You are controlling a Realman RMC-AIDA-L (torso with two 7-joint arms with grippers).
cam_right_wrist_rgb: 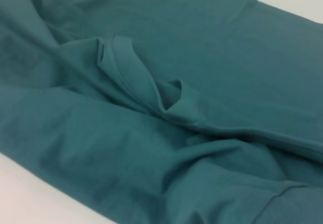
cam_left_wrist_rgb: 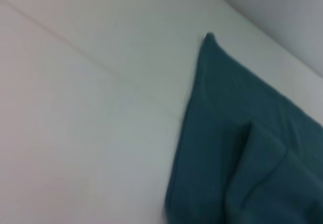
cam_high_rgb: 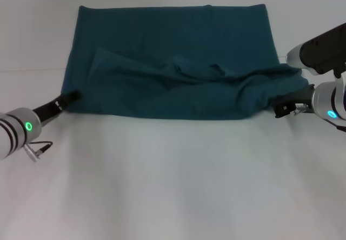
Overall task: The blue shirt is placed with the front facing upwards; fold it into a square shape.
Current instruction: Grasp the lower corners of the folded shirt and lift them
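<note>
The blue shirt (cam_high_rgb: 173,61) is lying half-folded and rumpled; squaring is remaining. Left gripper (cam_high_rgb: 70,97) and right gripper (cam_high_rgb: 284,107) are touching its near corners; jaw states unclear.

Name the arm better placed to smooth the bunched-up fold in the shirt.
Right. The right gripper sits against the shirt's rumpled near corner, where folds bunch. The left gripper is at the flatter opposite corner.

Both wrist views cut off the blue shirt (cam_high_rgb: 173,67); neither claw's fingers can be made out.
</note>
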